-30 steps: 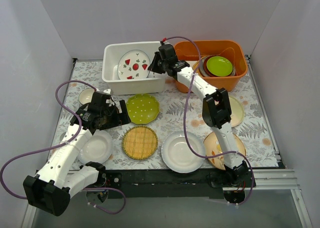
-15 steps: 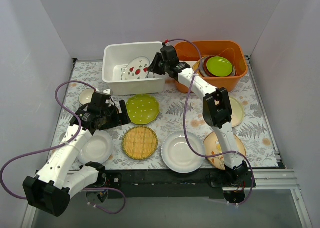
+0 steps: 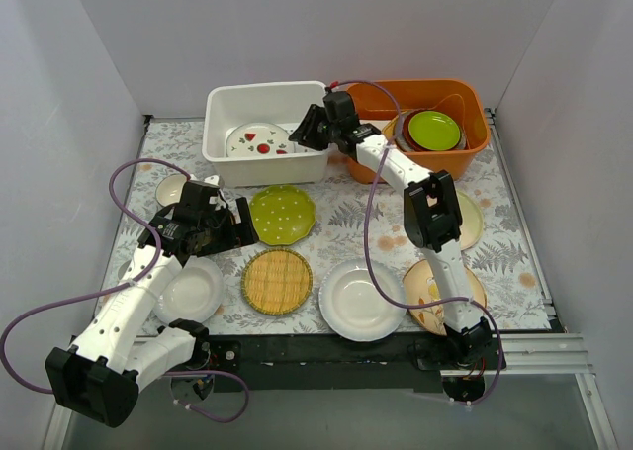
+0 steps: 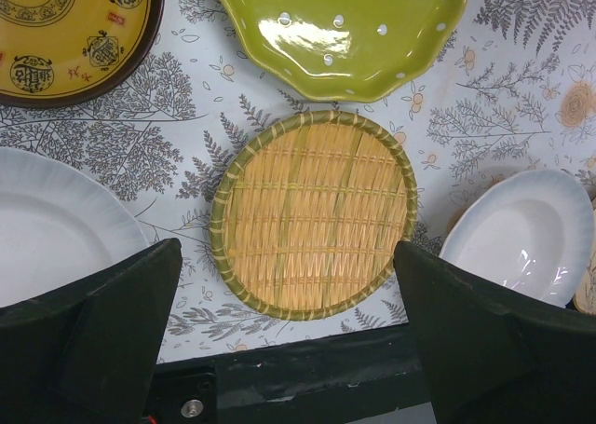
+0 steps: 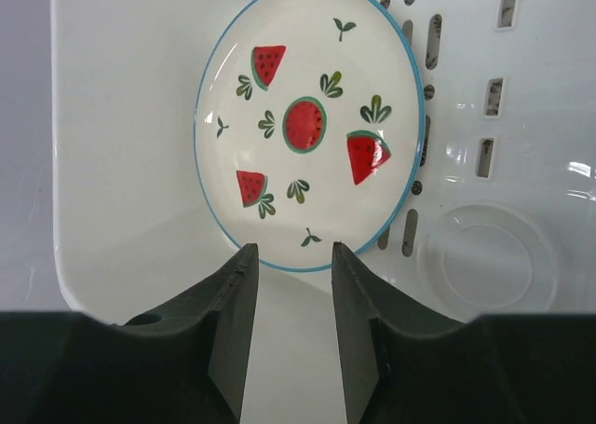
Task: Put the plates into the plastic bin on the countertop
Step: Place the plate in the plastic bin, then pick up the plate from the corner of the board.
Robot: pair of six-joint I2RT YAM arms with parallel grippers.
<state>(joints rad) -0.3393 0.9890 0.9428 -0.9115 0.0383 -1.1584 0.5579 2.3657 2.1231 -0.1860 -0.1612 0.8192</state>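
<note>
Top view: the plastic bin (image 3: 259, 92) stands left of centre on the worktop (image 3: 341, 223). An orange tub (image 3: 465, 145) is just to its right and holds a lime-topped stack (image 3: 433, 130). One watermelon-print plate (image 3: 259, 140) lies flat inside the bin, and the right end effector (image 3: 307, 130) hangs over the bin's right rim. On the cloth are the green dotted plate (image 3: 282, 215), bamboo plate (image 3: 277, 281), left white plate (image 3: 191, 290), centre white plate (image 3: 358, 299), bird-and-branch plate (image 3: 420, 297), which is partly under the right arm, cream plate (image 3: 469, 221) and small pale plate (image 3: 170, 188). The left end effector (image 3: 232, 232) is just left of the green dotted plate. Judgement: one plate binned, all the others to go, so the task is at an early stage. Left wrist view: the jaws are spread wide and empty, with the bamboo plate centred below them. The dark-yellow patterned plate (image 4: 70, 28) is at far left; its medallions carry character-like marks too small to read. Right wrist view: the jaws stand at a narrow gap and grip nothing, and the watermelon plate's near rim sits just past the tips on the slotted floor. No brand or label is legible.
</note>
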